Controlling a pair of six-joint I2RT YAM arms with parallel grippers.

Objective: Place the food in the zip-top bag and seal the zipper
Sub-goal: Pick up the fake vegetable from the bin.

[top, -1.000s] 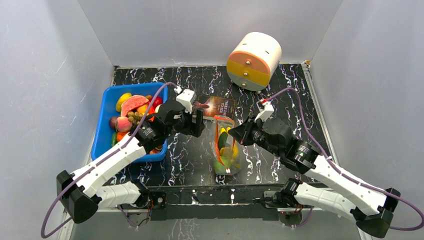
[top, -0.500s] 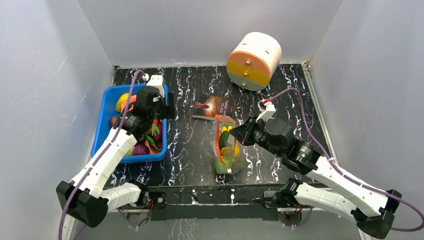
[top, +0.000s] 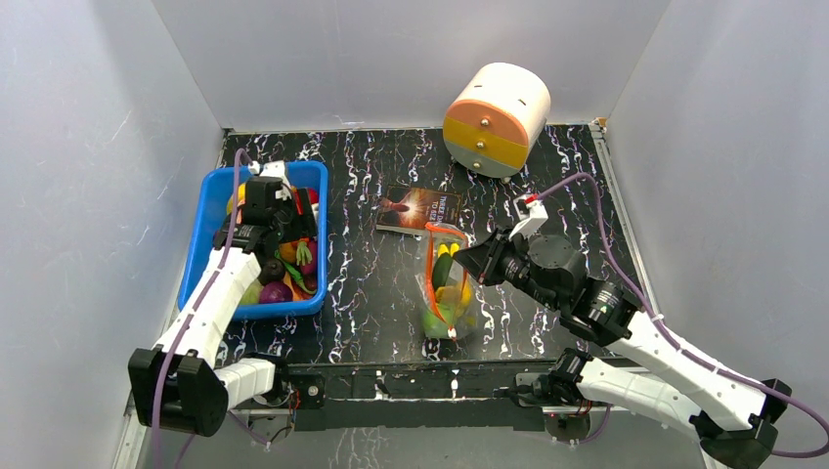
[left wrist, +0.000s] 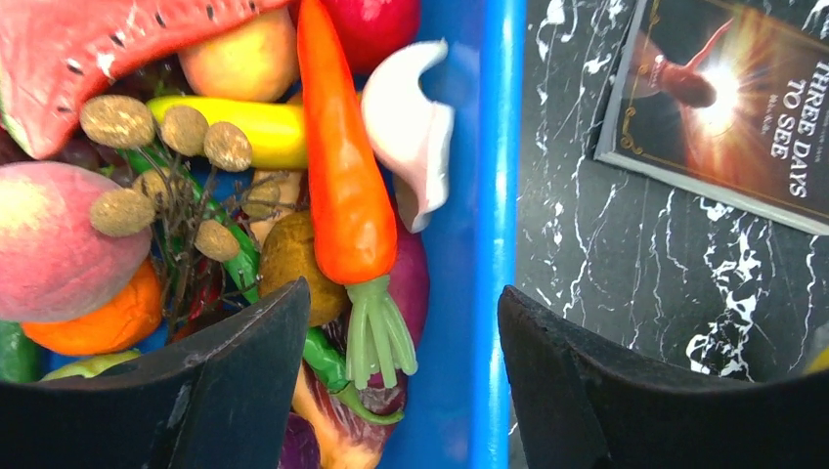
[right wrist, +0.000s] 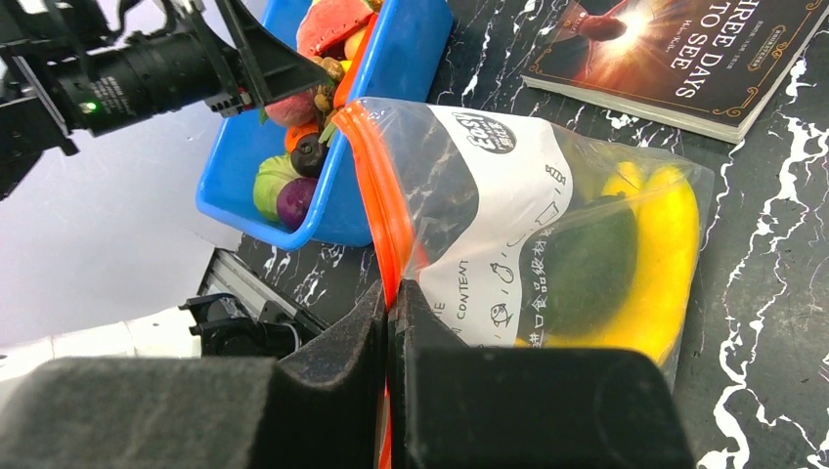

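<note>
The bag [right wrist: 508, 195] sits near the middle of the counter [top: 371, 293], toward its near edge, well right of the blue bin [top: 200, 249]. Its far corner is just beside a book [top: 418, 210] – touching it, perhaps, but the top view is too coarse to tell. The zipper [right wrist: 379, 186] runs along the bag's left edge, and the right claw [right wrist: 389, 293] is clenched on that strip, fingers pressed together with the orange band pinched between them. Inside the bag lie a banana [right wrist: 675, 244] and a dark green piece [right wrist: 587, 274].

The rest of the food [top: 279, 278] is heaped in the bin at the counter's left edge. The left claw [left wrist: 399, 298] hangs over the food inside the bin's right wall with its fingers spread and nothing between them – one finger over the pile, the other nearer the wall. Below it lies a carrot [left wrist: 337, 166] with its green stem toward the claw, a white piece [left wrist: 411, 127] touching it against the wall. A brown cluster [left wrist: 161, 132], a peach [left wrist: 54, 239] and a watermelon slice [left wrist: 98, 39] lie further left.

A round drum [top: 497, 119] stands at the counter's far edge.
</note>
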